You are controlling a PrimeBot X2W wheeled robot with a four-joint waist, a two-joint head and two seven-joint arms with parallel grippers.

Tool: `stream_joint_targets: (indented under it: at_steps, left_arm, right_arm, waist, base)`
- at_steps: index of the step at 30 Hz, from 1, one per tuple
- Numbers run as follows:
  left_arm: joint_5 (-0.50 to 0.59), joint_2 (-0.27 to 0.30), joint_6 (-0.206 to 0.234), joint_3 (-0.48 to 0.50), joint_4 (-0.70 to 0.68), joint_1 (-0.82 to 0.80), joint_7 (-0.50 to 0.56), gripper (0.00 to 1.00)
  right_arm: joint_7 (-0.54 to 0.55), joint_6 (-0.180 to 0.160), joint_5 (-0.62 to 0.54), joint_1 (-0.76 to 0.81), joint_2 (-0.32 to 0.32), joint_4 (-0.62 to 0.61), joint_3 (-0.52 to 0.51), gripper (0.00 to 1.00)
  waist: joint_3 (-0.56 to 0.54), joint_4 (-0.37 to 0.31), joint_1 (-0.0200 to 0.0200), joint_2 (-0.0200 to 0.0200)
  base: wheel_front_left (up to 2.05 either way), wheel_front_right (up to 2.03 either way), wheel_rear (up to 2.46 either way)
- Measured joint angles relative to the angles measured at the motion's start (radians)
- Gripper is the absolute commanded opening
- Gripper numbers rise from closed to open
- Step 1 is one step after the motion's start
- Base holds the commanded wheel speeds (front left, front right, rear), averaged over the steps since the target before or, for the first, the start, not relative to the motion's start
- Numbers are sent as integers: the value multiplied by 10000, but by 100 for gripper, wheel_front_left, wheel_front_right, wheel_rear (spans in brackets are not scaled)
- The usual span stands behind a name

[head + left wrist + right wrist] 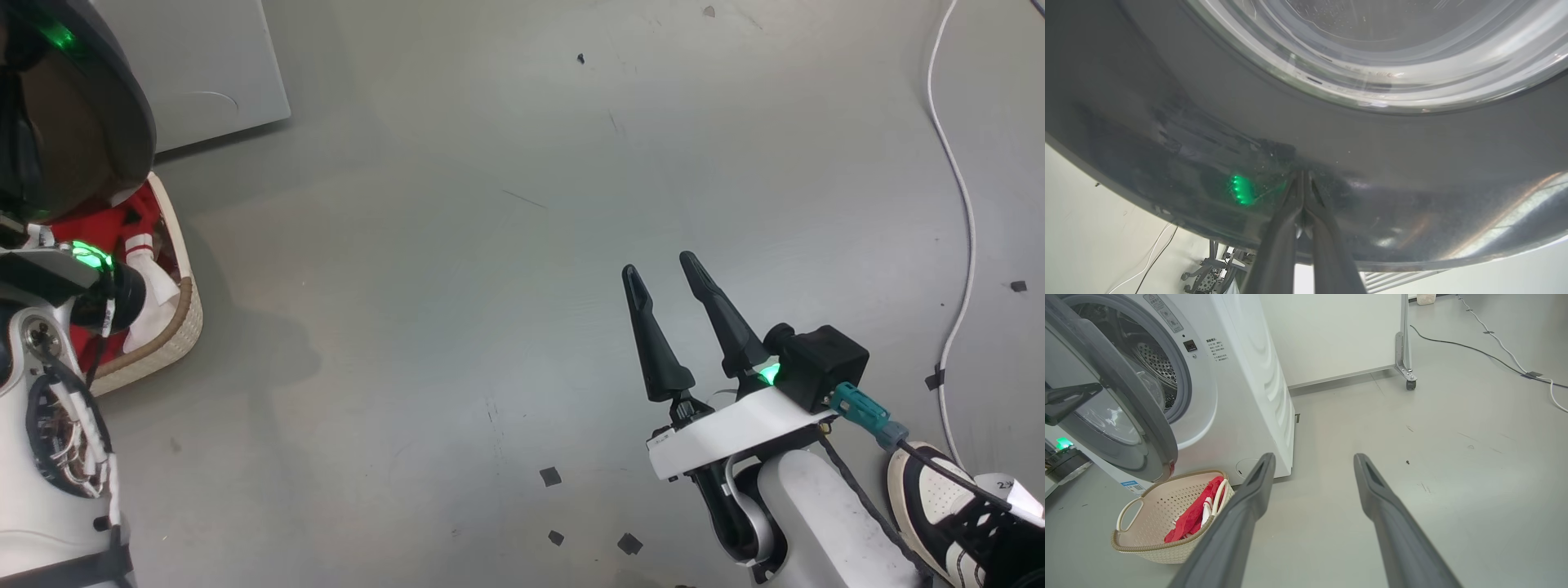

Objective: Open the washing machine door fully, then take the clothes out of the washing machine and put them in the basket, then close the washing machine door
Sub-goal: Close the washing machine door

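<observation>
The washing machine stands white with its steel drum showing. The washing machine door hangs partly open, its black rim around a clear glass bowl. My left gripper is shut, holding nothing, its tips pressed against the glossy rim on the door's outer face. Red clothes with white trim lie in the cream basket on the floor below the door. My right gripper is open and empty over bare floor, well right of the basket.
A person's black and white shoe is beside my right arm. A white cable runs along the floor at the right. A white panel on castors stands behind the machine. Small dark tape bits dot the grey floor.
</observation>
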Motion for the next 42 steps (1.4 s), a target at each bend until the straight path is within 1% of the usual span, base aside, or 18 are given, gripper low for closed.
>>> stream_joint_targets:
  at_steps: [2,4,7,8,10,13,17,20,22,24,27,28,29,32,33,38,42]
  left_arm:
    - [2,2,0,-59,105,-57,-2,0]
    - [8,-2,-2,-196,282,-74,2,0]
    - [48,-25,-17,-504,550,-72,33,0]
    - [123,-21,-59,-625,612,-58,96,0]
    - [464,-27,-199,-986,761,9,255,0]
    - [855,-36,-474,-1532,947,357,477,0]
    - [1825,52,-892,-2418,1189,1064,817,0]
    - [2773,337,-1292,-3258,1258,1547,1047,0]
    - [3536,665,-1595,-3743,1300,1837,1070,0]
    - [4176,963,-1908,-4040,1365,2089,1026,0]
    - [5231,1350,-2311,-4416,1371,2323,669,0]
    - [5231,1350,-2311,-4416,1371,2323,669,0]
    - [6134,1701,-2395,-4736,1315,2391,370,0]
    - [7327,2123,-2441,-5051,1181,2482,-230,0]
    - [7327,2123,-2441,-5051,1181,2482,-230,0]
    - [8750,2401,-2445,-5195,972,2696,-1536,0]
    - [9651,2633,-2468,-5244,809,3004,-2577,0]
  right_arm:
    - [0,-4,0,-1,6,-4,-42,100]
    - [0,-92,0,-1,19,-6,-173,100]
    - [0,-113,-36,1,23,-6,-535,100]
    - [0,-180,-40,2,25,-6,-633,100]
    - [0,-188,-123,3,31,-2,-857,100]
    - [0,-188,-353,4,33,25,-1152,100]
    - [-2,-176,-589,6,31,127,-1576,100]
    - [-2,-161,-746,28,27,194,-1837,100]
    - [-2,-155,-855,58,2,222,-1983,100]
    - [-2,-79,-918,113,-52,249,-2121,100]
    - [-2,-71,-997,222,-125,270,-2326,100]
    - [-2,-71,-997,222,-125,270,-2326,100]
    - [-2,-48,-1001,347,-146,274,-2441,100]
    - [-2,17,-1030,538,-167,297,-2575,100]
    - [-2,17,-1030,538,-167,297,-2575,100]
    - [-2,109,-1012,779,-105,297,-2708,100]
    - [-2,198,-1026,895,-94,291,-2698,100]
  waist:
    - [-18,-1,0,0]
    - [-64,25,0,0]
    - [-183,182,0,0]
    - [-217,237,0,0]
    - [-292,367,0,0]
    - [-430,595,0,0]
    - [-656,963,0,0]
    - [-852,1273,0,0]
    - [-996,1495,0,0]
    - [-1147,1719,0,0]
    - [-1380,2069,0,0]
    - [-1380,2069,0,0]
    - [-1533,2309,0,0]
    - [-1756,2677,0,0]
    - [-1756,2677,0,0]
    - [-2122,3266,0,0]
    - [-2437,3664,0,0]
  base:
    - [0,0,0]
    - [0,0,0]
    - [0,0,0]
    - [0,0,0]
    - [0,0,0]
    - [0,0,0]
    - [0,0,0]
    - [0,0,0]
    - [0,0,0]
    - [0,0,0]
    - [0,0,0]
    - [0,0,0]
    - [0,0,0]
    - [0,0,0]
    - [0,0,0]
    - [0,0,0]
    - [0,0,0]
